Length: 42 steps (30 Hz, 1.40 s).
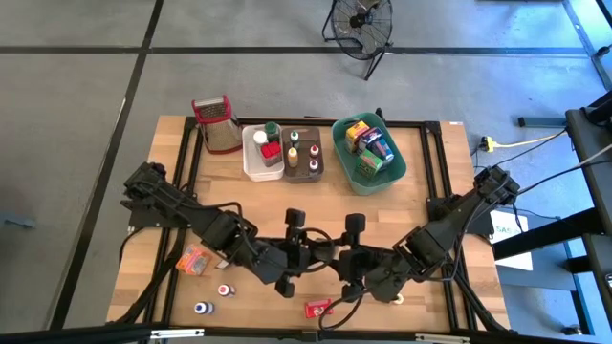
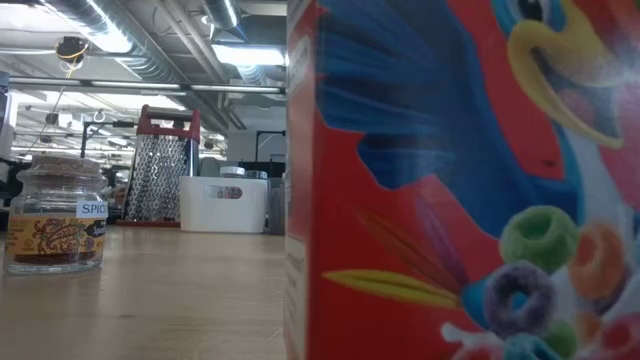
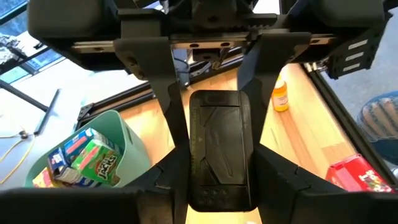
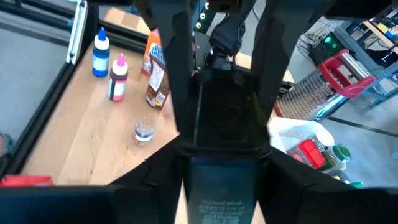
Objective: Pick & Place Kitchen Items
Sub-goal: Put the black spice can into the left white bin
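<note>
Nearest the front edge of the surface (image 1: 459,287): a red packet (image 1: 317,309), a blue-capped bottle (image 1: 202,308), a pink-capped bottle (image 1: 225,290) and, slightly farther back on the left, an orange box (image 1: 195,259). All lying loose, well apart from the bins.

From table height, a big red cereal box (image 2: 450,200) filling most of the frame, plus a spice jar (image 2: 55,225) off to one side, the grater and the white bin.

Just beyond the loose items, over mid-surface: left gripper (image 1: 308,250) and right gripper (image 1: 342,253) nose to nose, with a dark flat pack (image 3: 219,146) between them, lifted off the wood. Left fingers (image 3: 171,118) pressed against both long sides of the pack. Right fingers (image 4: 180,81) opening on either side of it from the opposite end. Clamped by the left arm only, as far as either wrist view shows.

Reads as a handover in mid-air, partway through moving one item.

Farthest back, in a row: white bin (image 1: 251,162), brown bin (image 1: 321,174) and teal bin (image 1: 397,170), each already holding several items; steel grater (image 1: 217,124) beside the white bin.

Calls next for the right grip to finish loosening while the other stays firm, then a slow backing apart. Needs care against the pack twisting or dropping. After that, a carry to a far bin and a low release.
</note>
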{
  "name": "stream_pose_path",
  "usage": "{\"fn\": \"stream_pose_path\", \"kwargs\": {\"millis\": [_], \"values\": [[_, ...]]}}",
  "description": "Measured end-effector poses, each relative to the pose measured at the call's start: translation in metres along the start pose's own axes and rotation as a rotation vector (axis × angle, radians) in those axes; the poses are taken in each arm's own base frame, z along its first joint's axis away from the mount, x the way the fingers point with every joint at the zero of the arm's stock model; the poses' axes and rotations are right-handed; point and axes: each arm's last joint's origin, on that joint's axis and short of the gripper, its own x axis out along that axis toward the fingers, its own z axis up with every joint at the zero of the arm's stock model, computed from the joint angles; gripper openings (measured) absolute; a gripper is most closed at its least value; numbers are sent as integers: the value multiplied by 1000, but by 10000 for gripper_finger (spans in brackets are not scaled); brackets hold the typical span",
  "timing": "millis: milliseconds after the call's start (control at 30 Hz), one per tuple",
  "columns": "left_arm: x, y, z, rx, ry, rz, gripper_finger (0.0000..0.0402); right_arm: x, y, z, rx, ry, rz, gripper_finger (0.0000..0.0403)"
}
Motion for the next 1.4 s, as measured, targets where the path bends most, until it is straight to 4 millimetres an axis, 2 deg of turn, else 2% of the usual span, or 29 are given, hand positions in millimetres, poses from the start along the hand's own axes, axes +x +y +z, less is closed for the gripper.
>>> {"fn": "stream_pose_path", "kwargs": {"millis": [267, 400, 567, 700, 900, 1000, 1100, 1233, 1400], "values": [[-4, -4, -2, 7, 21, -13, 129, -5, 5, -3, -19, 18, 24, 271], [-18, 0, -3, -23, 49, -80, 129, -7, 8, -6, -12, 34, 51, 315], [-42, 13, -8, -73, 94, -63, 129, -12, 12, -11, -23, 69, 68, 332], [-58, 34, -17, -91, 170, -3, 129, -15, 15, -14, -18, 88, 75, 332], [-63, 96, -43, -242, 376, 211, 129, -20, 19, -18, 2, 109, 79, 332], [-57, 126, -56, -338, 431, 304, 129, -22, 20, -19, 2, 118, 80, 332], [-48, 151, -78, -404, 514, 332, 129, -24, 22, -20, 7, 123, 83, 332], [-40, 171, -118, -486, 629, 346, 129, -27, 24, -22, -8, 128, 90, 332], [-38, 181, -159, -597, 568, 400, 129, -31, 27, -23, -19, 127, 99, 332]]}}
